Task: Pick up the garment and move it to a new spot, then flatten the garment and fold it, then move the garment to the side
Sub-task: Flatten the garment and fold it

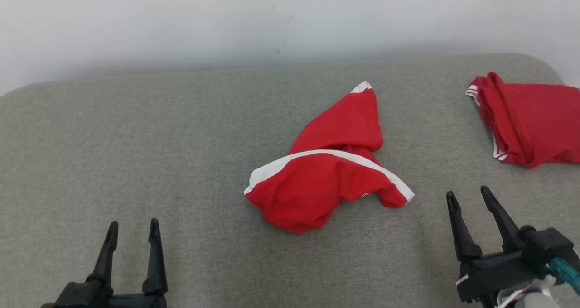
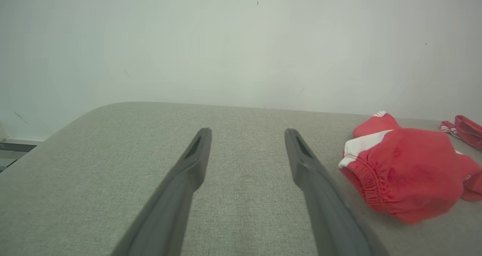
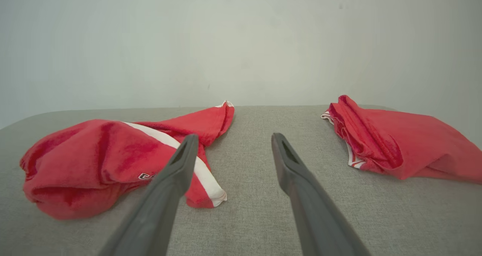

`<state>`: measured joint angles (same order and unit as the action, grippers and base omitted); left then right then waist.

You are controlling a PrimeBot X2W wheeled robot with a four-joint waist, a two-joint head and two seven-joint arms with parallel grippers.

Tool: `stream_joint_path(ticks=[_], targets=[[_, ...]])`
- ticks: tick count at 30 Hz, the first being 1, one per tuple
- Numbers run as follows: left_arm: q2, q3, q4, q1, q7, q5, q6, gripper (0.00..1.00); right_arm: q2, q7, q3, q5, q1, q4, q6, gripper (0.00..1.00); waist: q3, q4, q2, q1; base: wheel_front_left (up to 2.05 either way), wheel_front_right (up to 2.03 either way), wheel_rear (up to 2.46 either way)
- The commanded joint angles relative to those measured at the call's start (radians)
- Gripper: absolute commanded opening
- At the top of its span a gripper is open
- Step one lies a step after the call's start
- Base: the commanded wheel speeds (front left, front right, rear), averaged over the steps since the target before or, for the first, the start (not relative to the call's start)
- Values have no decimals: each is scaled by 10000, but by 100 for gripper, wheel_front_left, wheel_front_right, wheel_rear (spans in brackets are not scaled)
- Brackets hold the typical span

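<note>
While I watch through the head camera, two grippers and two red garments share one grey fabric surface (image 1: 136, 140) in front of a pale wall (image 1: 272, 18). At lower left, the left gripper (image 1: 133, 223) is over bare fabric, its two dark fingers spread wide with nothing between them. At centre lies the garment (image 1: 326, 181), a crumpled red heap resting on the surface, touched by neither gripper. A broad white band (image 1: 317, 156) runs across it from its left edge to its lower right corner, and a white-tipped corner points toward the wall. From the left wrist camera I can make out a gathered elastic hem (image 2: 367, 180) along one edge. A small logo (image 3: 147, 176) sits on the red cloth just beside the white band, seen from the right wrist camera; its lettering is too small for me to read. To the right of the heap, the right gripper (image 1: 467, 192) stands near that lower right corner but apart from it, fingers likewise spread and empty. At far right, well apart from the first, the second red garment (image 1: 530, 122) lies flatter, thin white stripes along its edge, cut off by the picture's right side.
</note>
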<state>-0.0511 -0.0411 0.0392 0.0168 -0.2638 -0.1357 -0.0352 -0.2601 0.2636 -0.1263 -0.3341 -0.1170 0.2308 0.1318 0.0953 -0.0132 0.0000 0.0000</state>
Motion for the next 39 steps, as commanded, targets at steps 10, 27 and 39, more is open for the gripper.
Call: stream_joint_path(ticks=[10, 27, 39], targets=[[5, 681, -1, -616, -3, -225, 300, 100, -1146, 10, -1549, -511, -1776, 2145, -27, 100, 987, 968, 0, 0, 0, 0, 0], [7, 926, 102, -668, -3, -395, 587, 100, -1602, 10, -3154, -1474, -3064, 3916, -27, 0, 1029, 1304, 0, 0, 0, 0, 0], [5, 704, 166, -319, -3, -298, 481, 100, -1769, 9, -2297, -439, -564, 601, -27, 0, 459, 338, 0, 0, 0, 0, 0]])
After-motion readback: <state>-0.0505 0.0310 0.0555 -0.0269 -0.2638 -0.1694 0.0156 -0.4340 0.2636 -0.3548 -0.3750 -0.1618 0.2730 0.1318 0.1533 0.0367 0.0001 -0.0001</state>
